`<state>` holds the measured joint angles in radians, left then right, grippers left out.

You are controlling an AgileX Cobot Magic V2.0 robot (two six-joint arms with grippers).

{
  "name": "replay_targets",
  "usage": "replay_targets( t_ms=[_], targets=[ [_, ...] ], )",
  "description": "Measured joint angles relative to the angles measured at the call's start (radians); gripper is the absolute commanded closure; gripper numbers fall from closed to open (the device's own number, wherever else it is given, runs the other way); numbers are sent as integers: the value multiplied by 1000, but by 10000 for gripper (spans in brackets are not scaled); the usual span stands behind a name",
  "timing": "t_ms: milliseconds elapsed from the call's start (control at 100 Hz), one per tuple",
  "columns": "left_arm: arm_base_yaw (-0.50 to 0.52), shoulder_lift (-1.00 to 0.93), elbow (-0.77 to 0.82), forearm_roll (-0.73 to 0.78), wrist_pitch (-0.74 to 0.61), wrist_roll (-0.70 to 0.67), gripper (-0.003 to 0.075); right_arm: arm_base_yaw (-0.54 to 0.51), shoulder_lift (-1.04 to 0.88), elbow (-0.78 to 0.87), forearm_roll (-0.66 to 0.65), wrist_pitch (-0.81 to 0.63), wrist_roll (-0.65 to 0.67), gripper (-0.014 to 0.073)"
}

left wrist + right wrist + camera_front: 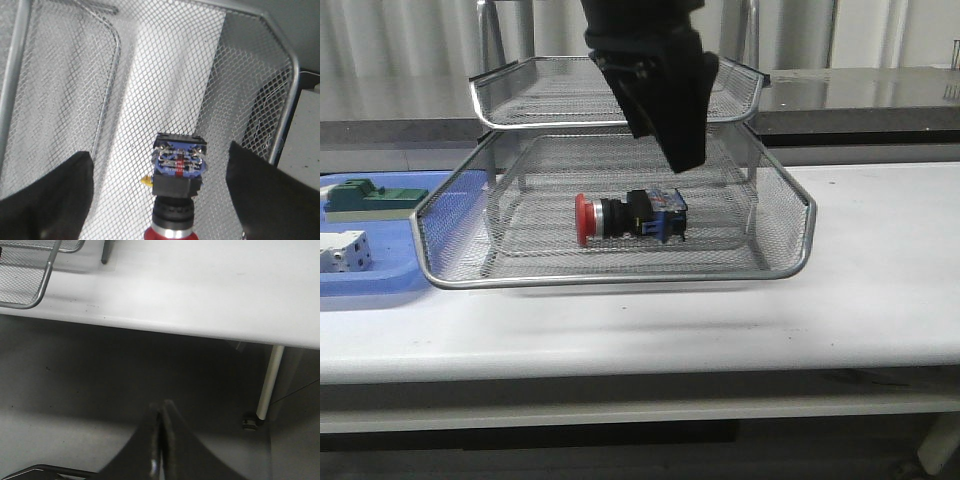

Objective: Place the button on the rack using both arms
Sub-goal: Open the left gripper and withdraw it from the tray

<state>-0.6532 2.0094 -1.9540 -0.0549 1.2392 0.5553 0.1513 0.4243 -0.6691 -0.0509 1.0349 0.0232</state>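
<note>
As I look over the worktop (880, 290) from the near edge, I count one button (628, 217), lying on its side in the pulled-out tray of the one rack (790, 255), red head to the left. My left tool (160, 192) hangs just above it with fingers (47, 197) spread wide, the button below them and not touched. My right tool (161, 440) is pressed together, empty, off the worktop's edge. Further left, a blue tray (370, 280) holds one green block (370, 195) and one white box (345, 250).
</note>
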Motion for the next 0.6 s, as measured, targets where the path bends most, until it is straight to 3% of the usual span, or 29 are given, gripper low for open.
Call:
replay_targets(
  t_ms=[180, 360, 600],
  targets=[
    [24, -117, 0, 34, 9, -90, 188, 0, 0, 0, 0, 0, 0, 664],
    [130, -255, 15, 44, 11, -169, 199, 0, 0, 0, 0, 0, 0, 664],
    [297, -461, 229, 49, 12, -226, 234, 0, 0, 0, 0, 0, 0, 664]
  ],
)
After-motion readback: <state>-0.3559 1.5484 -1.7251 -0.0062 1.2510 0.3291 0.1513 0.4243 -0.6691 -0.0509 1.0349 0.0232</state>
